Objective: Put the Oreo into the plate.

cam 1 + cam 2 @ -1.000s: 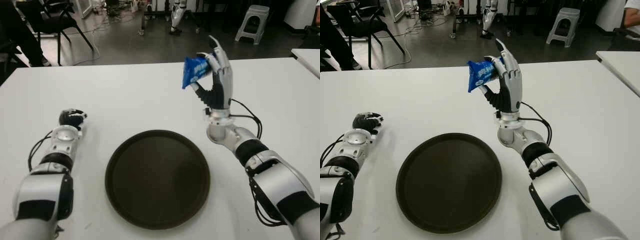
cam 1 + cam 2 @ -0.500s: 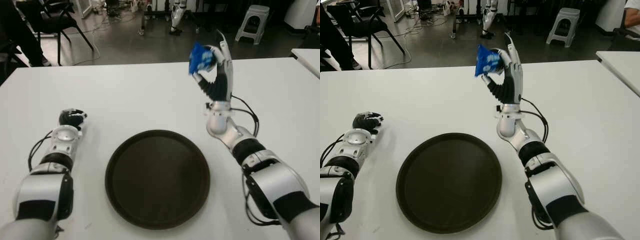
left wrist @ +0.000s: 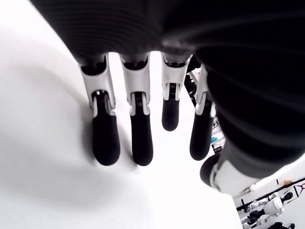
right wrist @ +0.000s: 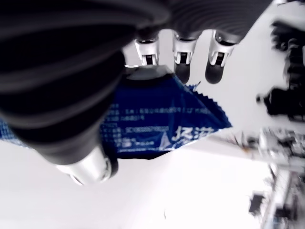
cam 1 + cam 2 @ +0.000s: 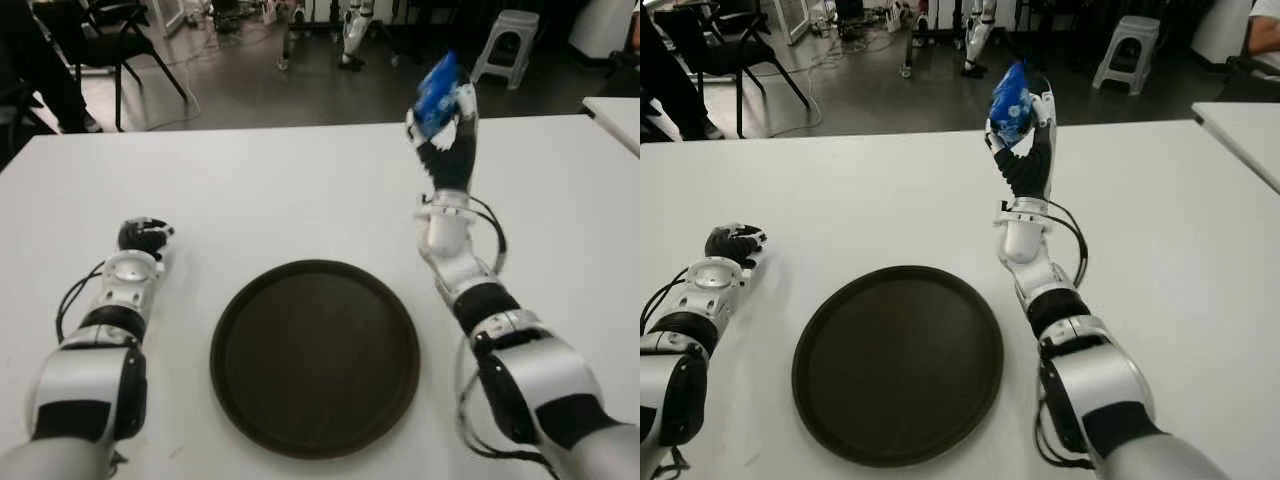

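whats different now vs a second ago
The right hand, gripping the blue Oreo packet throughout, has risen and swung slightly to the robot's right, turning so the packet now sits at the fingertips. The plate is still empty and unmoved, and the left hand has stayed on the table to the plate's left.

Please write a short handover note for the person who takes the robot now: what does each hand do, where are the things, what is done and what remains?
Right hand: raised above the far side of the table, fingers shut on the blue Oreo pack.
Left hand: idle on the table, left of the plate, holding nothing.
Plate: near the front edge, between the arms, nothing in it.
Done: pack picked up.
Left: bring it over the plate, lower it, let go.
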Robot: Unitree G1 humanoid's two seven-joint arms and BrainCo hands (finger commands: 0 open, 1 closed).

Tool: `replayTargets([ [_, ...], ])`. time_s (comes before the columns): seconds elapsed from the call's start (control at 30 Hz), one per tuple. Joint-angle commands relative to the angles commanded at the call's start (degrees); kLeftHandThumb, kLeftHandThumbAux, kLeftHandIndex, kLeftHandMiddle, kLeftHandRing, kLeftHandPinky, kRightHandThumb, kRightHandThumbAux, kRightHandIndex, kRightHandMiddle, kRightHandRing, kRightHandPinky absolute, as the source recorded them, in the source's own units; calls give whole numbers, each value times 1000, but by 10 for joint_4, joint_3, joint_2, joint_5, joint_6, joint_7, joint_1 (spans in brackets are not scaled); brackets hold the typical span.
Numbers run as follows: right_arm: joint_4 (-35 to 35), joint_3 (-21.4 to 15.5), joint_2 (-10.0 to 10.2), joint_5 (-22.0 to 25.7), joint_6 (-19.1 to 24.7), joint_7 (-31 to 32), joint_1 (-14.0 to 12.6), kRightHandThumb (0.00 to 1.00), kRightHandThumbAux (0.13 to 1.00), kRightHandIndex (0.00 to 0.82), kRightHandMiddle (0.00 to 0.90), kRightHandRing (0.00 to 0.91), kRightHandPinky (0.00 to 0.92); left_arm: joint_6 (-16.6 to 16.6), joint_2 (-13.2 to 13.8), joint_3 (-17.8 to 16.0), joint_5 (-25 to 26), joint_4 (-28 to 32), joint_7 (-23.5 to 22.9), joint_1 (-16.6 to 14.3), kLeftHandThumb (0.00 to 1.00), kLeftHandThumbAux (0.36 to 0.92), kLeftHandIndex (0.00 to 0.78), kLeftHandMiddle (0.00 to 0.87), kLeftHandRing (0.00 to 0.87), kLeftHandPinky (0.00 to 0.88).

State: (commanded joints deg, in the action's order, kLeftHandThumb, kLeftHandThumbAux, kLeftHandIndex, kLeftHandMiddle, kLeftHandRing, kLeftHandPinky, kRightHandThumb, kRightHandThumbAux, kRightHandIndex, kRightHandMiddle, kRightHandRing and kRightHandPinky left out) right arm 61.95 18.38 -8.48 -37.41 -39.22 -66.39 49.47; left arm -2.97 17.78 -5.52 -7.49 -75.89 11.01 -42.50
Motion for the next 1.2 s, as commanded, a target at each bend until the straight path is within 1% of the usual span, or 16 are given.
replayTargets([
  [0.03,16,22,-3,-28,23,-49,11,707,717,420,100,38,20,-1,0,0,0,0,-2,0,685,724,399,216,244,255],
  [0.1,37,50,-8,-61,51,-111,23,707,717,419,109,47,29,-2,1,1,-1,0,-5,1,685,724,401,223,246,253],
  [0.27,55,77,-13,-98,84,-182,30,708,717,420,120,62,39,-2,2,2,-2,-1,-7,1,686,723,402,226,251,268],
  [0.4,59,71,-10,-86,105,-129,28,707,718,420,107,57,40,-3,2,1,-1,-1,-9,2,685,723,401,218,247,267],
  [0.53,73,65,-10,-61,124,-14,30,709,717,420,125,71,49,0,0,5,-4,1,-5,-1,684,723,403,220,250,267],
  [0.57,75,65,-10,-57,128,1,31,709,717,420,129,73,49,1,0,5,-4,1,-5,-2,684,722,403,220,250,267],
  [0.6,74,63,-14,-45,143,72,33,709,717,420,134,76,49,3,0,6,-5,1,-4,-2,684,722,403,220,251,265],
  [0.67,70,61,-18,-31,161,156,35,709,716,420,137,74,35,5,0,7,-5,1,-4,-3,681,723,401,214,244,244],
  [0.77,50,77,-44,-31,166,299,41,708,716,420,147,74,27,8,0,6,-3,1,-4,-4,679,724,399,210,235,224],
  [0.8,36,85,-61,-29,143,363,40,706,716,420,150,75,27,8,0,4,-1,2,-4,-4,680,724,399,210,233,221],
  [0.83,24,90,-71,-27,126,404,39,706,717,419,150,77,30,8,0,3,0,2,-4,-4,681,724,400,215,235,222],
  [0.93,-6,87,-91,-10,89,481,31,704,718,419,148,83,45,6,0,0,3,2,-4,-3,686,722,402,230,242,229],
  [1.0,-18,75,-103,27,48,560,29,703,719,418,139,94,68,4,0,-2,5,2,-5,-3,689,721,405,249,258,247],
  [1.1,-25,51,-111,90,5,658,25,701,721,417,127,106,87,2,0,-3,5,2,-6,-2,692,720,408,275,281,269],
  [1.17,-25,26,-105,151,-13,732,20,701,721,417,114,96,80,2,-1,-2,5,2,-5,-2,692,720,409,281,285,276],
  [1.2,-26,6,-96,198,-15,784,15,700,721,417,108,90,75,2,-1,-2,4,2,-4,-2,693,720,409,283,287,280],
])
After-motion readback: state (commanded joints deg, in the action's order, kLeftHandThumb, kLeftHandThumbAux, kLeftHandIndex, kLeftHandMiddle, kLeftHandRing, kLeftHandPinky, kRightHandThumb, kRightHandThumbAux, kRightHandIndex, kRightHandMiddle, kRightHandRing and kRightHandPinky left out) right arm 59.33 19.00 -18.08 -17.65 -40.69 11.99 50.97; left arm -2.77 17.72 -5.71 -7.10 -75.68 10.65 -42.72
